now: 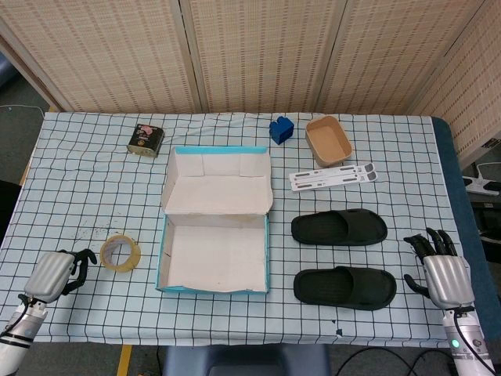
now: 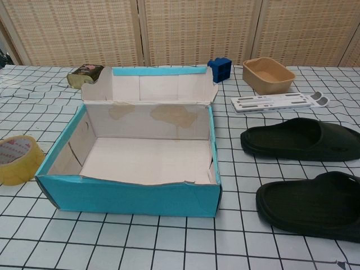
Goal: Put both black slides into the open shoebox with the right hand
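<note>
Two black slides lie side by side on the checked cloth, right of the box: the far slide (image 1: 340, 227) (image 2: 301, 139) and the near slide (image 1: 344, 287) (image 2: 312, 205). The open teal shoebox (image 1: 166, 247) (image 2: 129, 197) sits mid-table with its lid flipped back and nothing inside. My right hand (image 1: 443, 270) hovers at the table's right edge, just right of the near slide, fingers apart and holding nothing. My left hand (image 1: 56, 273) hovers at the front left, fingers loosely curled beside a tape roll, holding nothing. The chest view shows neither hand.
A yellow tape roll (image 1: 120, 253) (image 2: 16, 159) lies left of the box. Behind stand a dark tin (image 1: 146, 139) (image 2: 85, 75), a blue block (image 1: 281, 129) (image 2: 219, 68), a tan bowl (image 1: 328, 140) (image 2: 268, 75) and a white flat strip (image 1: 333, 175) (image 2: 278, 102).
</note>
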Motion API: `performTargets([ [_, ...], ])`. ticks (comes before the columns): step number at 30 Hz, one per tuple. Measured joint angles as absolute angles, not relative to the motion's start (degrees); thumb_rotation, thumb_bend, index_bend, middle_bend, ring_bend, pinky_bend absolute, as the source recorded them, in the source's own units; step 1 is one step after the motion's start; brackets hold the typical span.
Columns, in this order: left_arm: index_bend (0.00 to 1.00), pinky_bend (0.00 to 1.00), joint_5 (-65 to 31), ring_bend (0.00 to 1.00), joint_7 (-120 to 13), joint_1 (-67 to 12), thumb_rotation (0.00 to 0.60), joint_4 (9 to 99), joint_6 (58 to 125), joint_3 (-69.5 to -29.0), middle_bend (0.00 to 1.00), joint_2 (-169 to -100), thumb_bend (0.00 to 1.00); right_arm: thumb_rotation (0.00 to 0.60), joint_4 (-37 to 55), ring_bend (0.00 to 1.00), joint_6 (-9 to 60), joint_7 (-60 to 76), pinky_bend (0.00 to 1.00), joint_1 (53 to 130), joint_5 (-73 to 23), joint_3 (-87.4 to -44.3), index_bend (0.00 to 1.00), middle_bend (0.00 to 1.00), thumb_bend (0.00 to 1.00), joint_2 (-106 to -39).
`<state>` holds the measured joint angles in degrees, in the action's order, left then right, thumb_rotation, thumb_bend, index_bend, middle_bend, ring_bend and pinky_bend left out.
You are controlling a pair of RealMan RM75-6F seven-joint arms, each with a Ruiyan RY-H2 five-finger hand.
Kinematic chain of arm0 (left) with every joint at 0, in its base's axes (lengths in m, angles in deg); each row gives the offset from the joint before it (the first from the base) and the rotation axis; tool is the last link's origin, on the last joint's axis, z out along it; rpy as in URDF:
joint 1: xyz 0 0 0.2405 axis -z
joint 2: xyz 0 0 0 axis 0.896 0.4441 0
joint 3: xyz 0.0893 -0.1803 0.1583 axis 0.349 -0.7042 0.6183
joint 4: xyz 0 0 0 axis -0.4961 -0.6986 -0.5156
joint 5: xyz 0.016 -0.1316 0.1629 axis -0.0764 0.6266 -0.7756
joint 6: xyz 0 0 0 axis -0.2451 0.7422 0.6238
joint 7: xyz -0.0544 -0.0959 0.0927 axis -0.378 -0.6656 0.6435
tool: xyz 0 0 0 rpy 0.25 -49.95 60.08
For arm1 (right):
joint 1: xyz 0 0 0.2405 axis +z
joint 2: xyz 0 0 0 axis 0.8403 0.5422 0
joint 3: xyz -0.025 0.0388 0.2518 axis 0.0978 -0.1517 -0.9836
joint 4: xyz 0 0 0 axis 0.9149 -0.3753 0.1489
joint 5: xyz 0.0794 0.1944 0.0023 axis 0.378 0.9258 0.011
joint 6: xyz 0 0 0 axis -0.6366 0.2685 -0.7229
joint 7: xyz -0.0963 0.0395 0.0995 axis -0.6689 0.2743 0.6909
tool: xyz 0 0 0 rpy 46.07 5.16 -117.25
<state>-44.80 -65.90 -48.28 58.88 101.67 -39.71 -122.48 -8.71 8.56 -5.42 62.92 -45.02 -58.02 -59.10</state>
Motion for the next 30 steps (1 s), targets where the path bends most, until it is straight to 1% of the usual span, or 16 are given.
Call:
performTargets([
  [12,0.46,0.57,-44.8,0.64,-65.6,-48.5,0.6,59.3,102.1,-39.7,0.59,-122.3,0.73,0.6,-8.4,0.05,7.6,-4.3,0.08,62.6,-46.5,-57.6,0.21,0.21,0.15,-59.2],
  [16,0.46,0.57,-44.0,0.64,-66.0,-48.2,0.6,58.5,100.9,-39.9,0.59,-122.5,0.73,0.6,-9.7,0.05,8.5,0.3,0.08,62.8,-49.2,-55.9,0.2,0.21,0.11,-57.1],
  [19,0.46,0.57,-43.4,0.64,-66.2,-48.3,0.6,58.5,100.4,-40.0,0.59,-122.4,0.73,0.6,-10.9,0.05,10.8,3.9,0.08,63.3,-51.1,-54.1,0.19,0.21,0.06,-54.3],
  [23,0.46,0.57,-43.7,0.64,-66.1,-48.8,0.6,59.4,102.2,-40.1,0.59,-121.9,0.73,0.6,-12.3,0.04,15.0,6.5,0.04,64.6,-53.2,-51.8,0.15,0.19,0.01,-51.1],
  [26,0.46,0.57,-43.9,0.64,-65.6,-49.2,0.6,59.9,102.8,-40.1,0.59,-121.7,0.73,0.6,-13.2,0.01,18.8,8.3,0.02,66.1,-54.1,-50.4,0.1,0.15,0.0,-49.3],
  [30,0.46,0.57,-43.5,0.64,-65.0,-49.0,0.6,60.0,101.8,-40.1,0.59,-121.7,0.73,0.6,-13.4,0.0,23.5,8.9,0.0,68.2,-54.0,-49.6,0.07,0.12,0.0,-48.4],
])
